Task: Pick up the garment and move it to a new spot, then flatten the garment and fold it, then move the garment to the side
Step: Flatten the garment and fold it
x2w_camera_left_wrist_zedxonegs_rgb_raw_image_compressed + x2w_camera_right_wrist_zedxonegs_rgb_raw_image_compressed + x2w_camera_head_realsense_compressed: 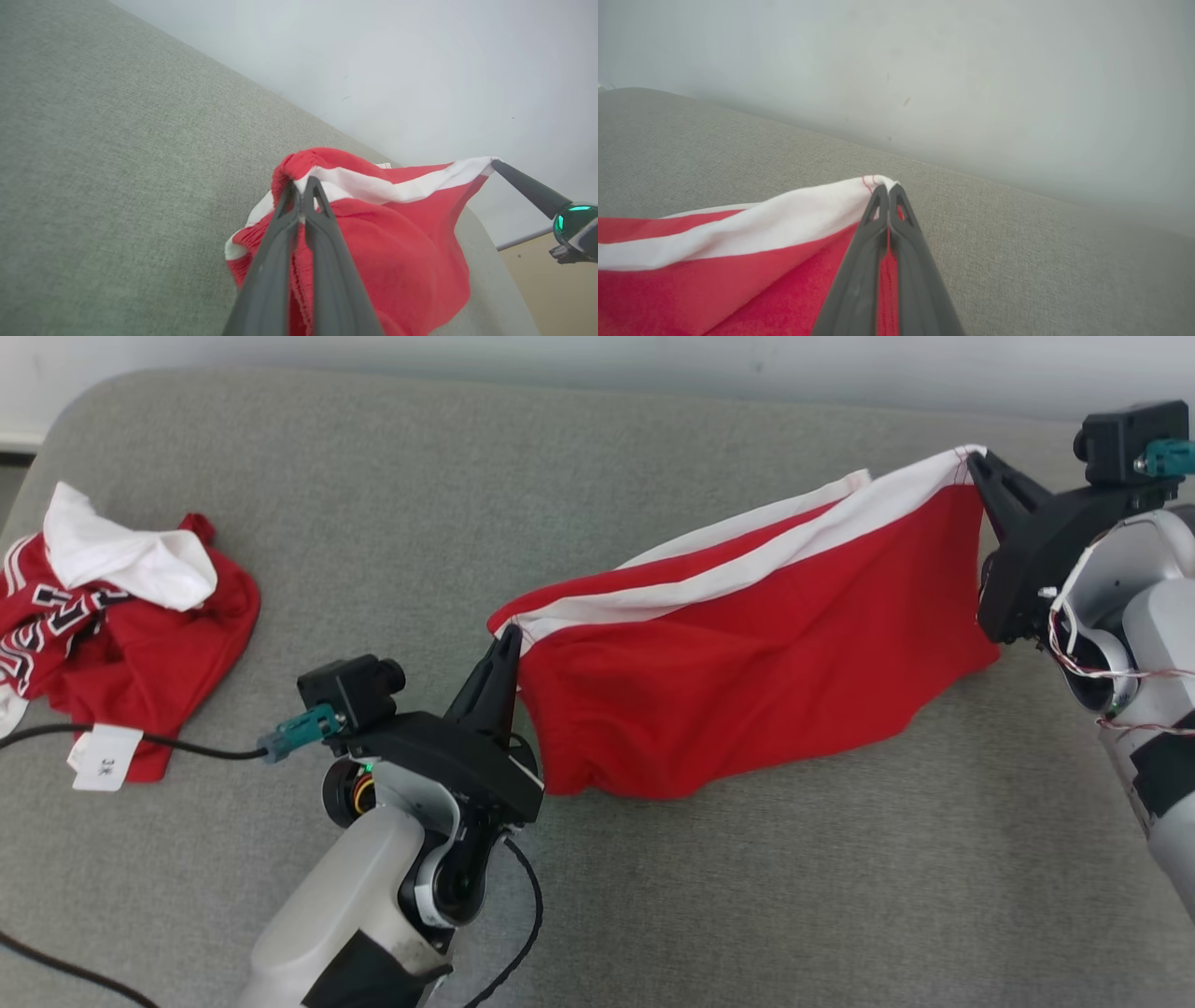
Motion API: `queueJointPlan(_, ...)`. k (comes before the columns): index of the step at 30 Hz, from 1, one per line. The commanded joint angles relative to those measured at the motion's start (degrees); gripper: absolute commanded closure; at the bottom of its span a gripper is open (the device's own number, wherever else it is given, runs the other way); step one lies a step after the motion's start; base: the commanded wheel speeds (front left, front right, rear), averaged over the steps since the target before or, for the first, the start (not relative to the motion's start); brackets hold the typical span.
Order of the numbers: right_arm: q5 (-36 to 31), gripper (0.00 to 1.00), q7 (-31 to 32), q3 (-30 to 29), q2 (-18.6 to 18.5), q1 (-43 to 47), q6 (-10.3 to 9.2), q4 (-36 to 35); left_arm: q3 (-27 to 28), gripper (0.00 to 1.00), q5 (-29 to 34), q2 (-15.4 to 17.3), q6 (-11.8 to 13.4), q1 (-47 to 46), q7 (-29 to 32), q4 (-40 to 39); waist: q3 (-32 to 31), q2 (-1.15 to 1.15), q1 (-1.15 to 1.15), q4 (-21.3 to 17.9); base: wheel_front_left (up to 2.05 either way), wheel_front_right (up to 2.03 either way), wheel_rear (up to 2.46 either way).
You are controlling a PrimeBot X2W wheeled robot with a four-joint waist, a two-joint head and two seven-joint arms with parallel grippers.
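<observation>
Left tool and right tool each clamp the red garment; it stretches between them over a grey cushion.

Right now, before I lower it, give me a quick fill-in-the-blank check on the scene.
The left end effector and right end effector are both ____ on the red garment. The band along its held edge is ____. The crumpled heap with a tag lies on the robot's ____ side.
Missing: shut; white; left.

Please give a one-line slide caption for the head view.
Left gripper and right gripper hold a red garment stretched by its white-banded edge over the grey cushion.
</observation>
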Motion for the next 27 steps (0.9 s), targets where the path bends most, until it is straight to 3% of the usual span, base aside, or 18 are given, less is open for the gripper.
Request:
queueJointPlan(1, -0.2, 1.0, -1.2, 0.7, 0.4, -1.5, -0.13, 1.6, 0.2, 1.0, 0.1, -0.6, -0.3, -1.4, -0.5, 1.0, 2.4, -0.01, -0.02, 2.3, 0.0, 0.0, 0.0)
queueJointPlan(9, -0.8, 1.0, -6.3, 3.3, 1.5, -7.7, -0.13, 10.4, -0.6, 1.0, 0.7, -2.8, -1.6, -5.9, -1.7, 7.0, 4.3, -0.01, -0.02, 3.7, 0.0, 0.0, 0.0)
queueJointPlan(10, -0.8, 1.0, -6.7, 3.6, 1.6, -8.2, -0.13, 11.4, -0.8, 0.94, 0.9, -3.1, -1.7, -6.4, -1.8, 7.7, 4.4, -0.01, -0.02, 3.8, 0.0, 0.0, 0.0)
queueJointPlan(11, -0.8, 1.0, -7.1, 3.9, 1.9, -8.8, -0.13, 12.4, -0.9, 0.54, 1.0, -3.3, -2.0, -6.8, -2.1, 8.3, 4.5, -0.01, -0.02, 3.9, 0.0, 0.0, 0.0)
queueJointPlan(12, -0.9, 1.0, -7.6, 4.2, 2.0, -9.2, -0.13, 13.4, -1.1, 0.0, 1.2, -3.5, -2.0, -7.2, -2.4, 9.1, 4.5, -0.01, -0.02, 4.0, 0.0, 0.0, 0.0)
queueJointPlan(13, -0.8, 1.0, -7.9, 4.3, 2.3, -9.7, -0.13, 14.5, -1.4, 0.0, 1.5, -3.6, -2.1, -7.6, -2.6, 9.7, 4.5, -0.01, -0.02, 4.0, 0.0, 0.0, 0.0)
queueJointPlan(14, -0.9, 0.76, -8.7, 4.4, 2.5, -10.3, -0.14, 15.3, -1.6, 0.0, 1.9, -3.7, -2.4, -8.0, -3.0, 10.1, 4.6, -0.01, -0.02, 4.1, 0.0, 0.0, 0.0)
queueJointPlan(15, -0.9, 0.09, -9.4, 4.3, 2.6, -10.7, -0.14, 16.2, -1.6, 0.0, 2.1, -3.8, -2.5, -8.3, -3.4, 10.6, 4.6, -0.01, -0.02, 4.2, 0.0, 0.0, 0.0)
queueJointPlan(16, -0.9, 0.0, -10.5, 4.2, 2.9, -11.1, -0.13, 17.0, -1.6, 0.0, 2.6, -3.9, -2.5, -8.5, -3.9, 10.9, 4.5, -0.01, -0.02, 4.3, 0.0, 0.0, 0.0)
queueJointPlan(22, 0.5, 0.0, -11.1, 2.5, 4.1, -13.5, -0.13, 23.4, -1.1, 0.0, 7.8, -2.5, -3.2, -7.3, -5.7, 10.1, 2.4, -0.01, -0.02, 4.1, 0.0, 0.0, 0.0)
queueJointPlan(27, 2.2, 0.0, -6.1, 1.9, 5.1, -13.1, -0.13, 27.9, 4.8, 0.0, 17.0, 0.7, -1.2, 0.5, -5.7, 0.7, -0.5, -0.01, -0.02, 3.7, 0.0, 0.0, 0.0)
